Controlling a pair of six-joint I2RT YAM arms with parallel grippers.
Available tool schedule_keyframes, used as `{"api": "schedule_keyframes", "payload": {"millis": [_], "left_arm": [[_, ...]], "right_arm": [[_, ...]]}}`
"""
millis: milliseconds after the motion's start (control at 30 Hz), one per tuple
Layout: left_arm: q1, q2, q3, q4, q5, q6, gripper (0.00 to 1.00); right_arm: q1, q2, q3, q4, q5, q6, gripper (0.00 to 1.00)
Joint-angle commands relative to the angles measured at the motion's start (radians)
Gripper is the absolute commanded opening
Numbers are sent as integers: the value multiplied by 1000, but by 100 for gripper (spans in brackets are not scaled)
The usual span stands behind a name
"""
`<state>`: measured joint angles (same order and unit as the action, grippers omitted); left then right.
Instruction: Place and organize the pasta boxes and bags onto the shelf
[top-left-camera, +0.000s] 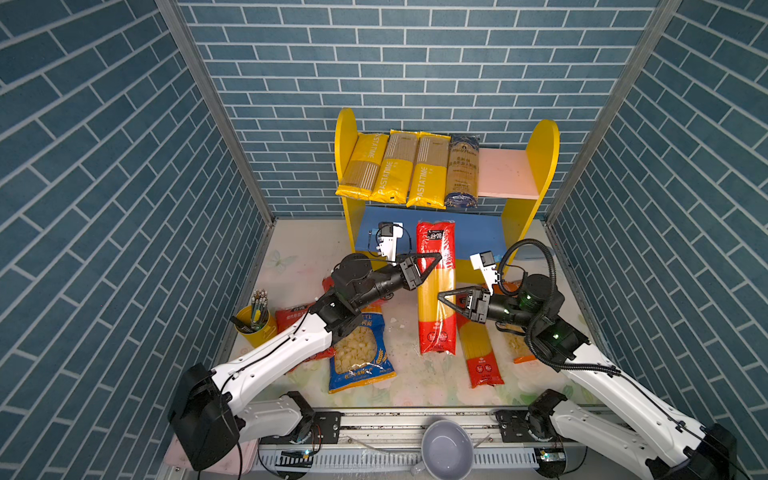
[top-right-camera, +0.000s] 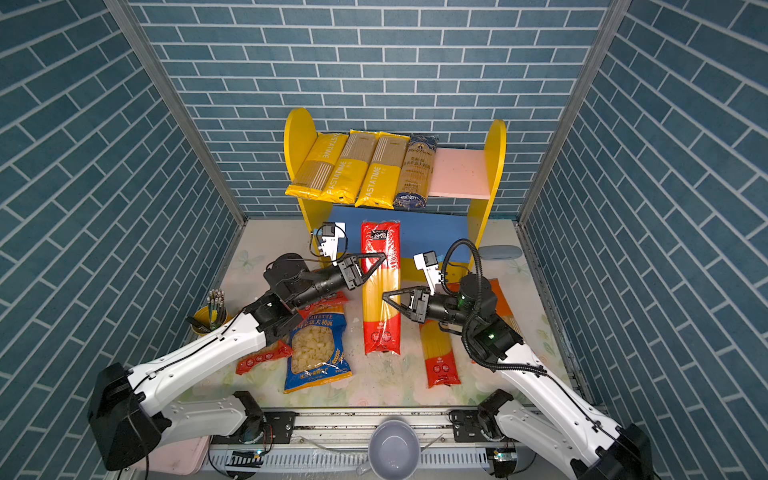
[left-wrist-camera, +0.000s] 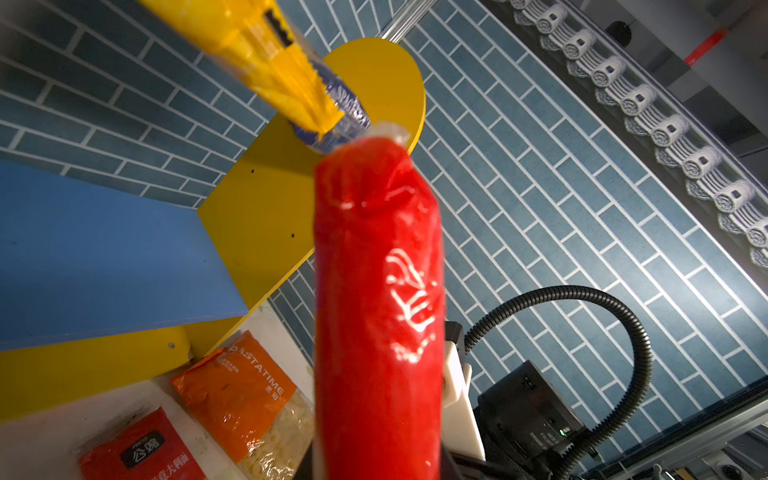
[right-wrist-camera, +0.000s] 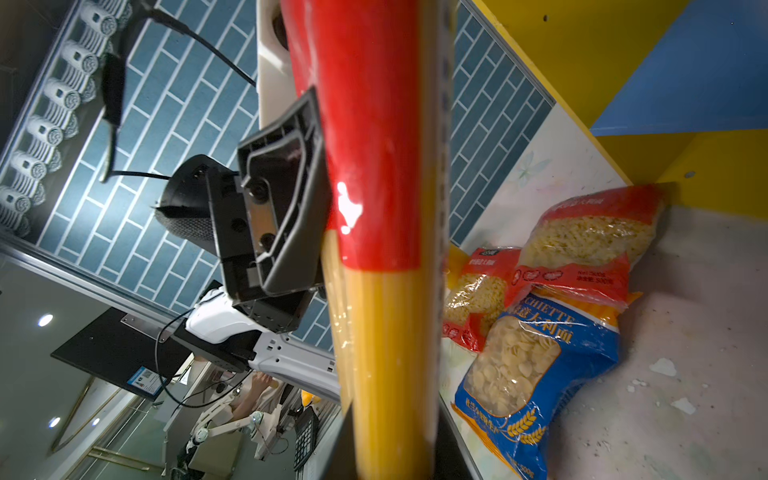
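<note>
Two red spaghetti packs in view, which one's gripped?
The red pack whose end overlaps the shelf in both top views: left gripper and right gripper both clamp it. The other pack lies flat to its right, ungripped.

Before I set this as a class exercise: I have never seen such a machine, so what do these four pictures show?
Two robot arms stand at a table, each ending in a two-fingered gripper. Two pictures look down from overhead, side by side; the two close-ups come from cameras on the arms' wrists. The left gripper and right gripper are both closed on one long red-and-yellow spaghetti pack, held up before the shelf. Its pink upper board carries three yellow PASTATIME packs and a dark-blue spaghetti pack. On the table lie a blue shell-pasta bag, a second spaghetti pack, red short-pasta bags, an orange PASTATIME bag and a yellow pencil cup.
</note>
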<state>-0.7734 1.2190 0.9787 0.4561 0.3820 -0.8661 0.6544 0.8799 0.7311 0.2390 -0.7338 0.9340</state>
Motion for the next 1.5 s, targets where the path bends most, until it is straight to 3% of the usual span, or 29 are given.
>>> {"api": "schedule_keyframes", "payload": {"millis": [0, 200, 400, 500, 633, 800, 1100, 1267, 1467], "left_arm": [[-10, -65, 63, 44, -16, 57, 40], [-10, -82, 96, -18, -12, 115, 58], [-4, -105, 133, -103, -31, 202, 71], [18, -116, 124, -117, -53, 212, 77], [52, -120, 100, -125, -61, 210, 78], [54, -118, 69, -162, -80, 241, 78], [54, -110, -21, -120, -87, 201, 78], [54, -112, -57, -132, -106, 208, 78], [52, -97, -106, -103, -106, 170, 77]], "right_arm": [[3, -34, 87, -24, 39, -15, 11], [4, -30, 192, -123, 68, -68, 5], [-14, -6, 348, -229, 97, -177, 1], [-56, 38, 413, -221, 83, -168, 0], [-147, 94, 501, -203, 50, -115, 0], [-277, 202, 730, -325, -21, -98, 0], [-522, 499, 1317, -826, -68, -157, 0], [-587, 660, 1513, -913, -98, -167, 0], [-592, 874, 1790, -1060, -92, -244, 0]]}}
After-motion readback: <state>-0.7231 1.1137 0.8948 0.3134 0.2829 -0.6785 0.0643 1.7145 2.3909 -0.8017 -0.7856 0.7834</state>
